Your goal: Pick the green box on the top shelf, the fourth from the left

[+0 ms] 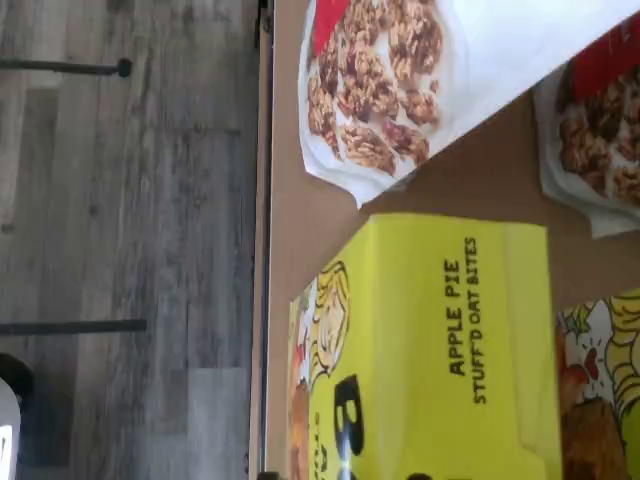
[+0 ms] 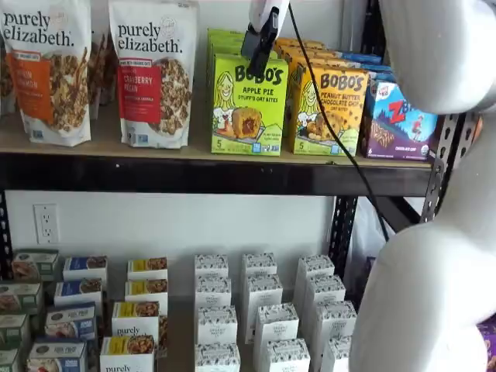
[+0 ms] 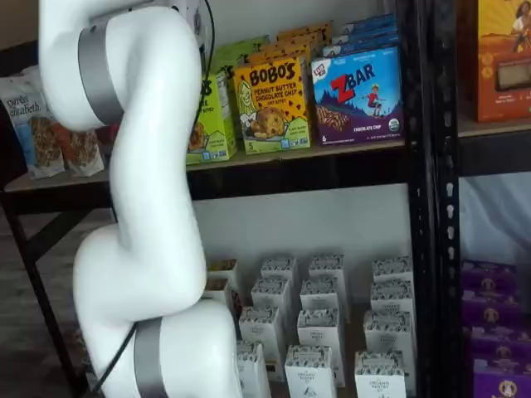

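The green box [image 2: 249,105] stands upright at the front of the top shelf [image 2: 209,172], between a granola bag and the yellow-orange Bobo's box [image 2: 328,111]. My gripper [image 2: 258,40] hangs from above, just over the green box's top edge; its black fingers show side-on and I cannot tell whether there is a gap. In the wrist view the green box's lid [image 1: 450,340] reads "Apple Pie Stuff'd Oat Bites" and lies close below the camera. In a shelf view the box [image 3: 214,116] is mostly hidden behind my white arm, which also hides the gripper.
Purely Elizabeth granola bags [image 2: 153,74] stand to the left and show in the wrist view [image 1: 375,85]. A blue ZBar box [image 2: 397,120] stands at the right. More green boxes [image 1: 600,385] stand behind the front one. A cable [image 2: 325,116] hangs across the Bobo's boxes. Small white cartons [image 2: 260,310] fill the lower shelf.
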